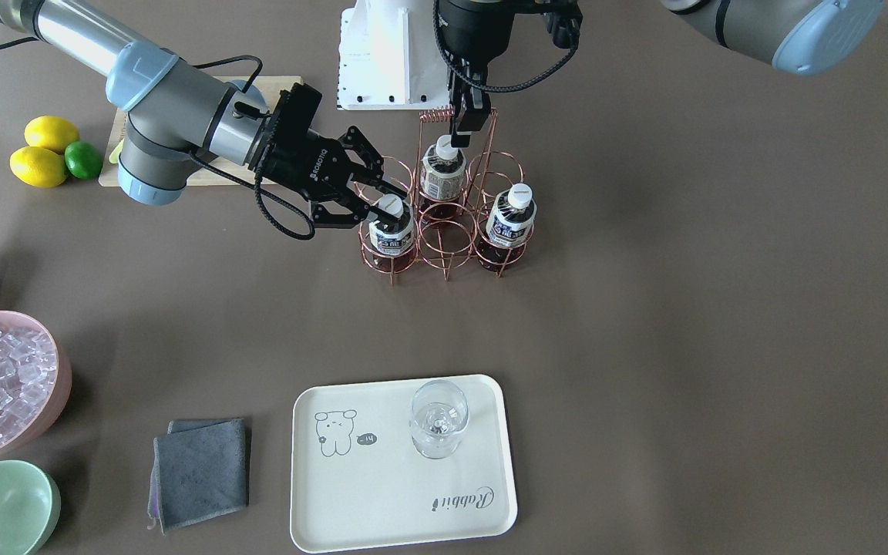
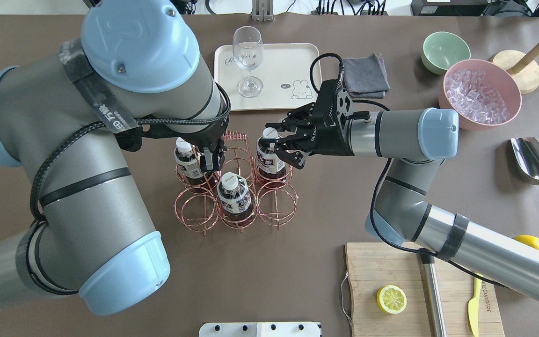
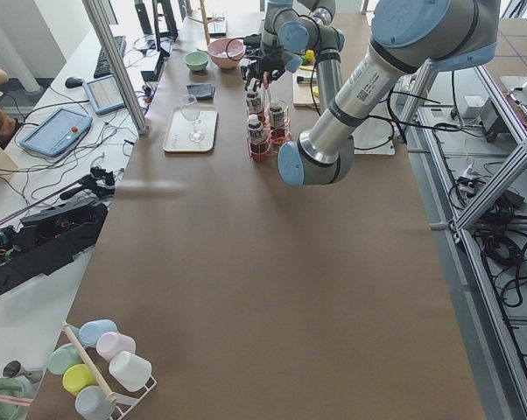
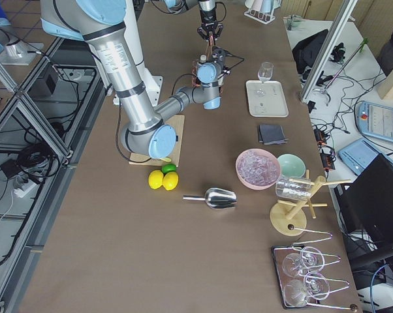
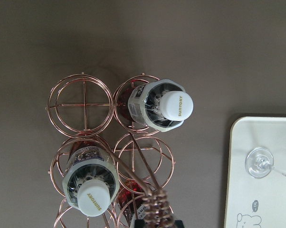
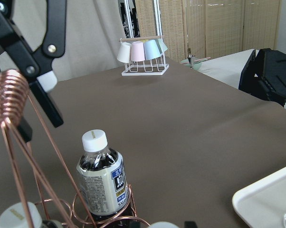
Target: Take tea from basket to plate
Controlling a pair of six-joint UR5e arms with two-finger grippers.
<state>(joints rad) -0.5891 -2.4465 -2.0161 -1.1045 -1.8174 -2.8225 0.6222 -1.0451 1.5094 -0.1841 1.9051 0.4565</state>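
Brown table covering fills the front-facing view. My right gripper (image 1: 395,206) enters from 9 o'clock. Its fingers are closed on the white cap of the tea (image 1: 391,240). The tea stands upright in the basket (image 1: 444,231), in the ring at 9 o'clock. My left gripper (image 1: 459,139) descends from 12 o'clock, fingers together on the handle bar just beside the coil, apparently steadying the basket. The plate (image 1: 382,493) lies at 6 o'clock, well apart, and carries a glass (image 1: 438,420).

Overhead view: the tea sits at 2 o'clock of the basket. A second bottle (image 2: 234,194) stands at 6 o'clock and a third bottle (image 2: 187,164) at 10 o'clock.

Left wrist view: two capped bottles stand in their rings, with the coil at 6 o'clock.

Right wrist view: my own fingertips just show at the bottom edge.

Handling, as I judge it: the tea is full, so fairly heavy for its size. It is stiff at cap and neck, softer and slick on the labelled wall. Grip at the neck under the cap. Lift straight up until the base clears the ring. Set it down apart from the fragile glass.
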